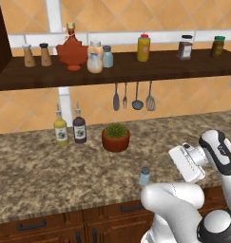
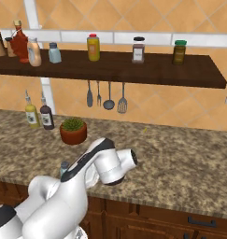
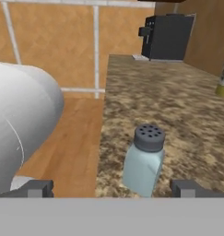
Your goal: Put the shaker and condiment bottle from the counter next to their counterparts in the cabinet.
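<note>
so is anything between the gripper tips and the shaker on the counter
No. In the hand view the shaker stands ahead of the open gripper tips, with bare granite counter around it.

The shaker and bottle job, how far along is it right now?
Done: the stout peach-tan condiment bottle already stands on the dark wooden shelf, right by the red maple-leaf bottle. In hand: the open pincer is still short of the small pale blue-grey shaker, which stands near the counter edge, not yet gripped. Left: grip it, lift it, and set it beside the lookalike blue-grey shaker on the shelf.
</note>
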